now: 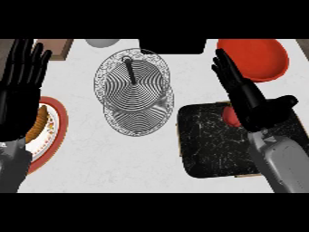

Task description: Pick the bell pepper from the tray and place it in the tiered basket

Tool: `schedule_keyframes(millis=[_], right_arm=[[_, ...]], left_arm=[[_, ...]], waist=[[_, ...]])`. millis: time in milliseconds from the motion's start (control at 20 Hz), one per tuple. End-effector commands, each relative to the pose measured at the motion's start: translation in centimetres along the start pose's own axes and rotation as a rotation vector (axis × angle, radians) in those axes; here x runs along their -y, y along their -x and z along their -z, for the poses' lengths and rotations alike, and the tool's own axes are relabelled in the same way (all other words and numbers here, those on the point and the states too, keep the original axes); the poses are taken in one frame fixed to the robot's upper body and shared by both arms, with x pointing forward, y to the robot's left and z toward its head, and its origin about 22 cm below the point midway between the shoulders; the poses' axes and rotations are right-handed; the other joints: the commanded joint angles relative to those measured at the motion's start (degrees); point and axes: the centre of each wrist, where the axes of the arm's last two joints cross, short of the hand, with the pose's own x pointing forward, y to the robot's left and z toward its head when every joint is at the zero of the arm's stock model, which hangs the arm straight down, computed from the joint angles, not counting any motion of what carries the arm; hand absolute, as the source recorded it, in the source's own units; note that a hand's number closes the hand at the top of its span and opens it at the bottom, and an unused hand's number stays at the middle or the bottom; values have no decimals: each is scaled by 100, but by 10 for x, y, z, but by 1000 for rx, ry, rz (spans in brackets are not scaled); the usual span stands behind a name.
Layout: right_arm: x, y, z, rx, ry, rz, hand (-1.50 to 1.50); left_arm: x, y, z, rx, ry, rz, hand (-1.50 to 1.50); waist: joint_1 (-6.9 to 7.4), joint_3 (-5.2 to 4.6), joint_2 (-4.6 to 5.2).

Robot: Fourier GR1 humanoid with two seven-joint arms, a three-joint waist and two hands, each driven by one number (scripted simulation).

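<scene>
Right robot hand (253, 102) is above the black tray (214, 140), fingers straight and holding nothing. I read the red shape (232, 117) partly hidden under its palm as the bell pepper, on the tray. Left robot hand (16, 81) rests open at the left edge. Risk: closing blind, I may nudge the pepper off the tray, well short of the tiered basket (133, 90).

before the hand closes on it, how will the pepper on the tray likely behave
The pepper looks rounded and smooth, so it may roll or slip on the flat tray. It seems small and probably light. The open right hand hides most of it, so its shape is uncertain.
</scene>
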Motion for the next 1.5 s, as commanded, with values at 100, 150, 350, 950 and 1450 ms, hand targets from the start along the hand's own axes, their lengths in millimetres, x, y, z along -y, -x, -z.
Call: schedule_keyframes(millis=[100, 150, 350, 950, 1450], right_arm=[[24, 23, 16, -34, 375, -147, -150], [38, 25, 17, -56, 496, -160, -150], [59, 66, 5, -200, 843, -321, -150], [-9, 81, 67, -196, 826, -704, -150], [12, 103, 72, -919, 501, -1140, -150]], left_arm=[[9, 36, -33, -209, 60, 46, 0], [2, 43, -39, -278, 65, 78, 0], [18, 68, -64, -445, 111, 47, 0], [23, 105, -81, -543, 114, 59, 0], [24, 107, -91, -564, 114, 65, 0]], waist=[[1, -86, 148], [-21, -87, 183], [-37, -100, 281], [-158, -142, -1], [-108, -179, -91]])
